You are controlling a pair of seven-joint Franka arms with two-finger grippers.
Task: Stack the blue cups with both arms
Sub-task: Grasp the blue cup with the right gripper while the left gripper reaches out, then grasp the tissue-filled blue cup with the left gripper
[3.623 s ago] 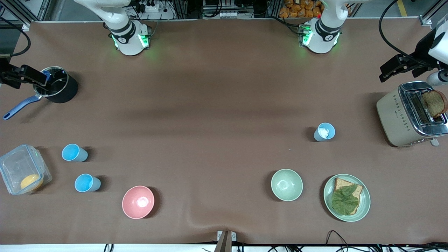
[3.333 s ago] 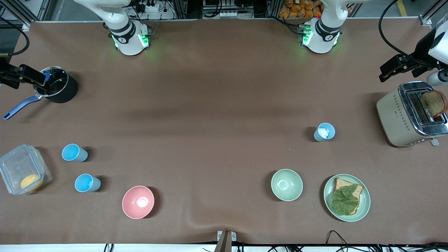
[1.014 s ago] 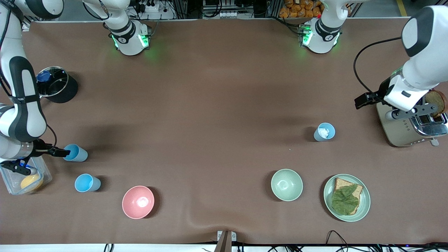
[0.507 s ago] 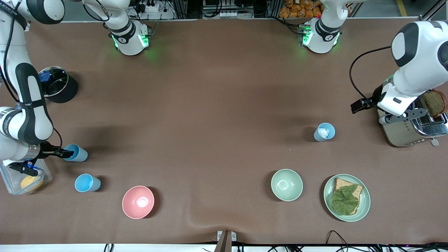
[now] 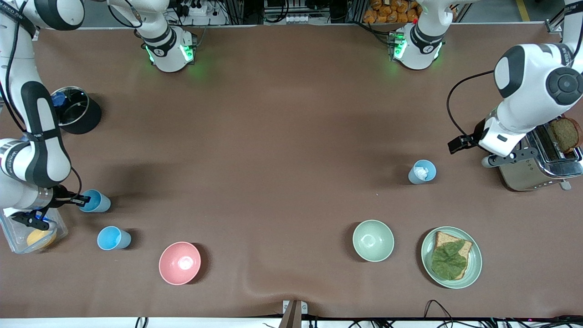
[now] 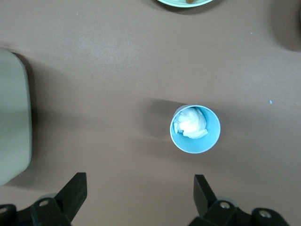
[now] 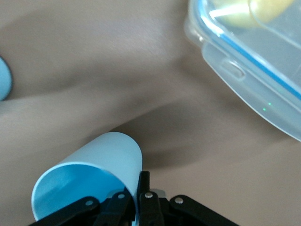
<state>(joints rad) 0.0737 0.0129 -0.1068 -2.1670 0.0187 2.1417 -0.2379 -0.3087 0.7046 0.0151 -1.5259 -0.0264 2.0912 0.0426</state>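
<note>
Blue cup [image 5: 94, 202], light, stiff, slick plastic, best taken by its thin rim: pinched there by right gripper [image 5: 81, 199] beside clear container [image 5: 16, 230]; second cup [image 5: 422, 171] under left gripper [image 6: 138, 200], jaws apart, near toaster [image 5: 530, 159]

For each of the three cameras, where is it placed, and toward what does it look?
Front view: high across the table, facing both arm bases.
Left wrist view: on the left arm, looking down at the cup holding something white; open left gripper shows.
Right wrist view: on the right arm; right gripper shut on a blue cup's rim.
Front shares both cups.
</note>
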